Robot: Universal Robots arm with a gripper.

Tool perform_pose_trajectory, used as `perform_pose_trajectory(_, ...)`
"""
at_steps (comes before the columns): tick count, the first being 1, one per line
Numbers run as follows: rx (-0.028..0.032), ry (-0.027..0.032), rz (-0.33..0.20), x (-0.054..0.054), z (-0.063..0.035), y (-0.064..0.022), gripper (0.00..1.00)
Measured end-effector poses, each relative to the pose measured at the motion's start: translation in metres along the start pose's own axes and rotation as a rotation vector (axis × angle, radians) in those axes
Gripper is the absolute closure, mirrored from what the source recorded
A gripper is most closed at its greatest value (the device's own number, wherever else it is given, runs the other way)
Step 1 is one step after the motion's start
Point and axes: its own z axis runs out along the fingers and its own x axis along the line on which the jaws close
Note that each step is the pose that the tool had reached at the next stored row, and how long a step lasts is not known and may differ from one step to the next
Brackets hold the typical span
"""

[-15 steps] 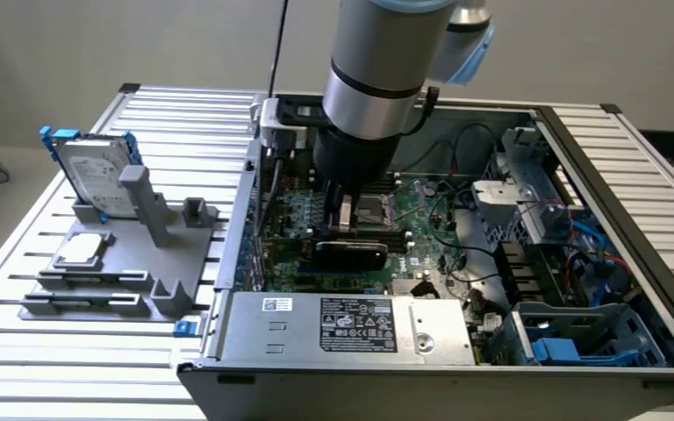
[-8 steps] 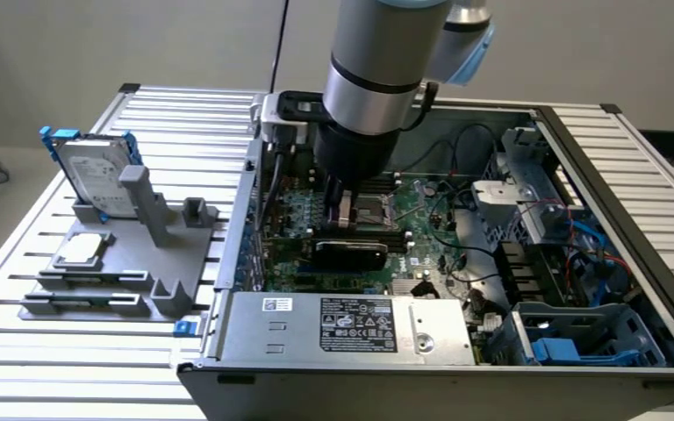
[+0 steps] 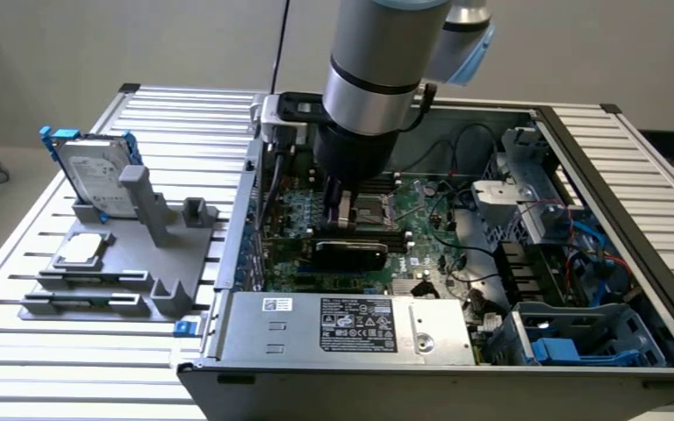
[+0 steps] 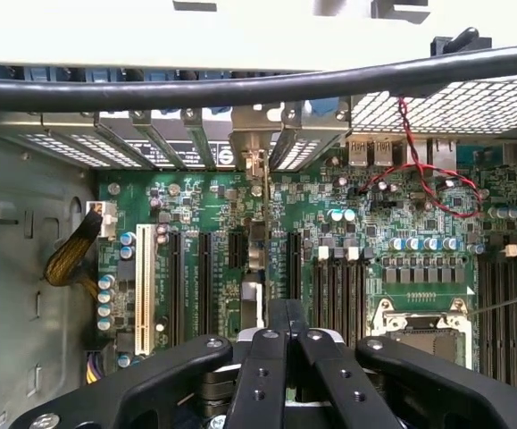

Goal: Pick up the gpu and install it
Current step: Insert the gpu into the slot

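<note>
Case [image 3: 624, 202] open above tool [image 3: 349, 230], gpu [image 3: 349, 254]; power supply [image 3: 349, 323], drive cage [image 3: 577, 338], loose wires [image 3: 469, 140] crowd motherboard [image 3: 425, 206].

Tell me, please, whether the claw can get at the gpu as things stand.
Apparently yes: the claw sits inside the open computer case, shut on the gpu at its edge, with nothing between them.

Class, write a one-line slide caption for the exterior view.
Robot arm's shut gripper at the gpu, upright inside the open computer case.

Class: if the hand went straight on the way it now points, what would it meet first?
The gpu, standing on edge on the motherboard directly under the shut hand; they may touch, but depth is unclear.
</note>
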Motion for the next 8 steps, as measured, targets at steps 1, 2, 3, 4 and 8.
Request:
perform_pose_trajectory(1, 0.0000, 0.0004, 0.000, 0.0000, 0.0003, -0.0001, 0.89)
perform_pose_trajectory(2, 0.0000, 0.0008, 0.000, 0.0000, 0.0006, -0.0001, 0.89)
perform_pose_trajectory(3, 0.0000, 0.0011, 0.000, 0.0001, 0.0008, -0.0001, 0.89)
perform_pose_trajectory(4, 0.0000, 0.0015, 0.000, 0.0001, 0.0009, -0.0001, 0.89)
perform_pose_trajectory(8, 0.0001, 0.0037, 0.000, 0.0001, 0.0011, -0.0001, 0.89)
